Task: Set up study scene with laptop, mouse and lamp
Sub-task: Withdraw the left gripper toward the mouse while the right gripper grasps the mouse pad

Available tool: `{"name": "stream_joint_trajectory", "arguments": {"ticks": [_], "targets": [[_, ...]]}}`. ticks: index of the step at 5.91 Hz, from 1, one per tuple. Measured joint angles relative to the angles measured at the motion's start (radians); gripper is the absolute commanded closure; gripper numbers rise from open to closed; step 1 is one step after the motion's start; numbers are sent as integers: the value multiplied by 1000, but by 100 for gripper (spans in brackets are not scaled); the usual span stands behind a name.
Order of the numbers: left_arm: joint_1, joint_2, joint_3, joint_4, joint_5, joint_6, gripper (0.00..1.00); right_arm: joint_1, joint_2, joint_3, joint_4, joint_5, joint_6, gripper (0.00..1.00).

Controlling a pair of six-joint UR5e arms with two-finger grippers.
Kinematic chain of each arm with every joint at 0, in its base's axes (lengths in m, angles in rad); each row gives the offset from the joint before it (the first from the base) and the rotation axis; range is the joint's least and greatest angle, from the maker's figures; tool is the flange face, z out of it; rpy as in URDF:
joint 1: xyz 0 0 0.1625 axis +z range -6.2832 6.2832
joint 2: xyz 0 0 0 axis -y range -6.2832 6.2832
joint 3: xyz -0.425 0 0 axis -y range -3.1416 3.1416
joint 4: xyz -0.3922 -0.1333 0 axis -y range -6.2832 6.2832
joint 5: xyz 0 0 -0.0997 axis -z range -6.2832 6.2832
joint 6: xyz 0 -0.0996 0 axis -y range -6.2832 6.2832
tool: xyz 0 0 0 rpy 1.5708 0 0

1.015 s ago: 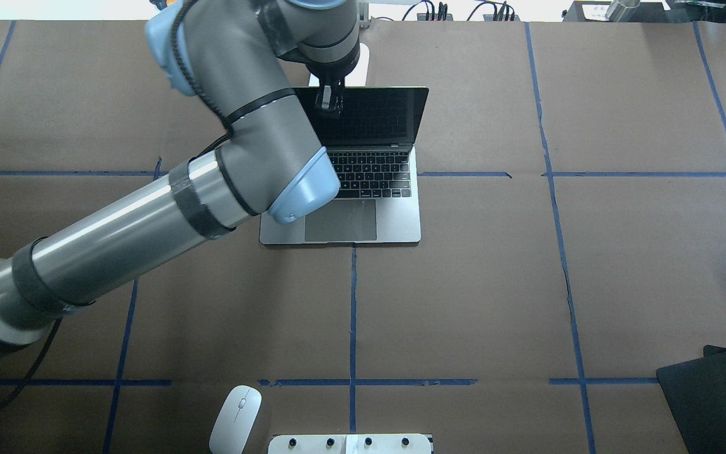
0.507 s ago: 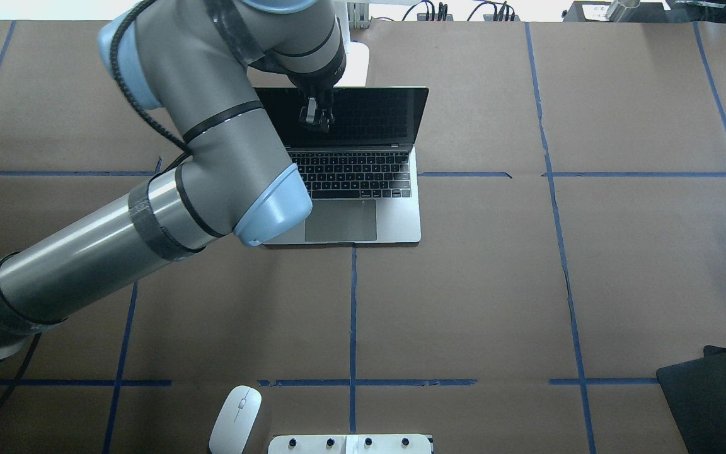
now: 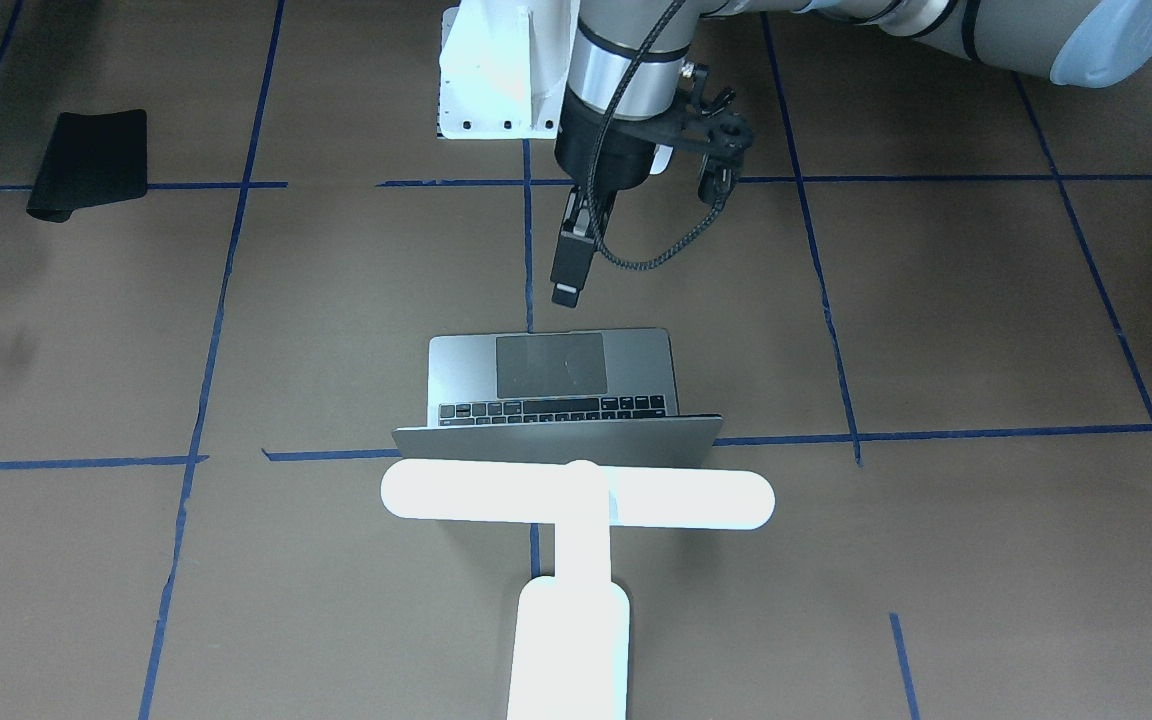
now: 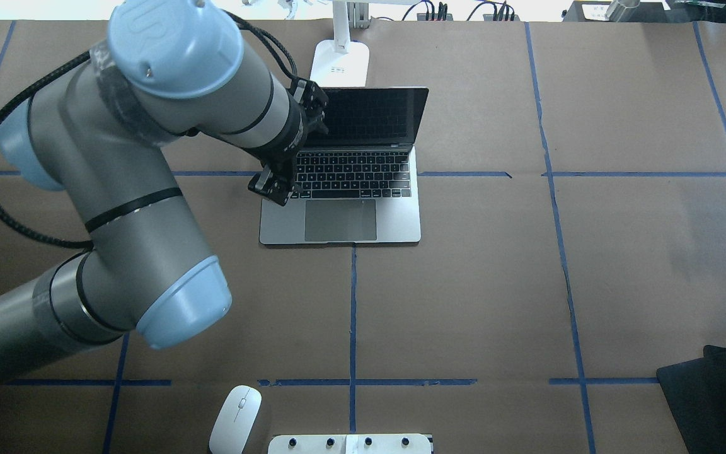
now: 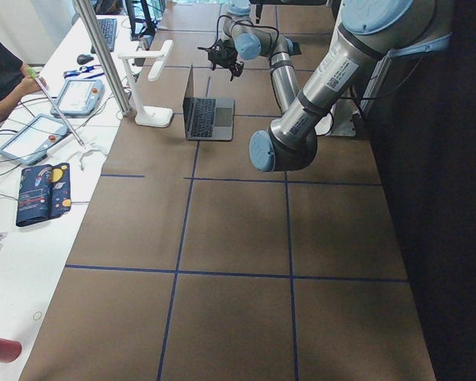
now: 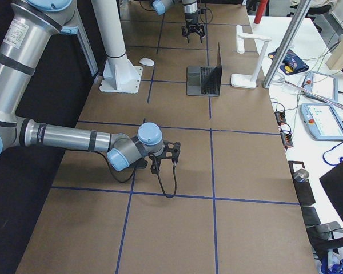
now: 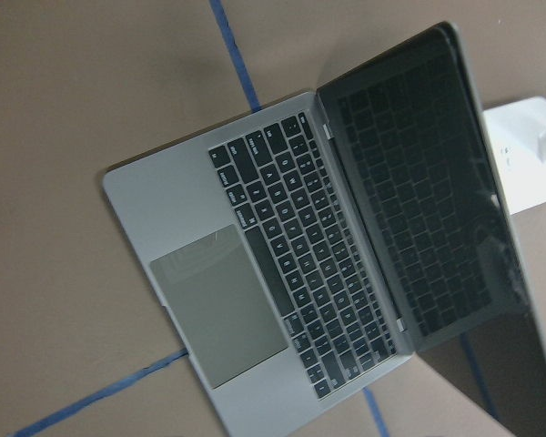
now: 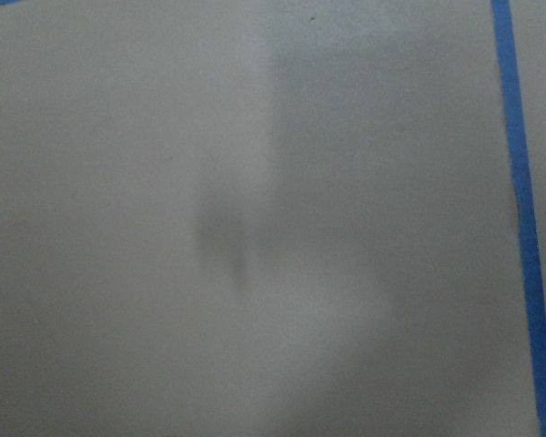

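Observation:
The silver-grey laptop (image 4: 394,221) stands open mid-table, its dark screen facing me, and it fills the left wrist view (image 7: 164,209). The white lamp stands just behind the lid, with its base (image 4: 339,63) on the table and its bar head (image 3: 576,497) across the lid. The white mouse (image 4: 235,419) lies at the near edge, left of the pedestal. My left gripper (image 4: 270,189) hovers open and empty above the laptop's left keyboard edge, and it also shows in the front-facing view (image 3: 565,294). My right gripper (image 6: 168,153) hangs low over bare table far to the right. It is open.
A black flexible mat (image 4: 709,397) lies at the near right corner. The white bolted pedestal (image 4: 350,444) sits at the near edge centre. Blue tape lines cross the brown table cover. Operators' tablets and clutter lie beyond the far edge (image 6: 317,120).
My left arm has swung back towards me. Its gripper moved from in front of the screen to above the keyboard's left edge. The laptop, lamp and mouse have not moved.

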State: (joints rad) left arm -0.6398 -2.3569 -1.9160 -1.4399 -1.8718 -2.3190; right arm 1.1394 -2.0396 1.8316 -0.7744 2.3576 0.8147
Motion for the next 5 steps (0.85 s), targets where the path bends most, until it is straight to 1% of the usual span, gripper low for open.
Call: {"name": "stream_joint_trajectory", "arguments": {"ticks": [1, 2, 3, 4, 5], "targets": [[37, 38, -46, 4, 2, 36, 0, -98, -37, -3, 97, -67, 93, 0], [82, 107, -122, 5, 5, 54, 0, -186, -61, -30, 182, -122, 167, 0], [138, 169, -194, 6, 30, 62, 0, -261, -70, -82, 273, -173, 242, 1], [197, 197, -222, 8, 84, 65, 0, -324, -69, -117, 333, -219, 322, 4], [233, 208, -229, 9, 122, 66, 0, -366, -65, -126, 353, -236, 365, 11]]}}
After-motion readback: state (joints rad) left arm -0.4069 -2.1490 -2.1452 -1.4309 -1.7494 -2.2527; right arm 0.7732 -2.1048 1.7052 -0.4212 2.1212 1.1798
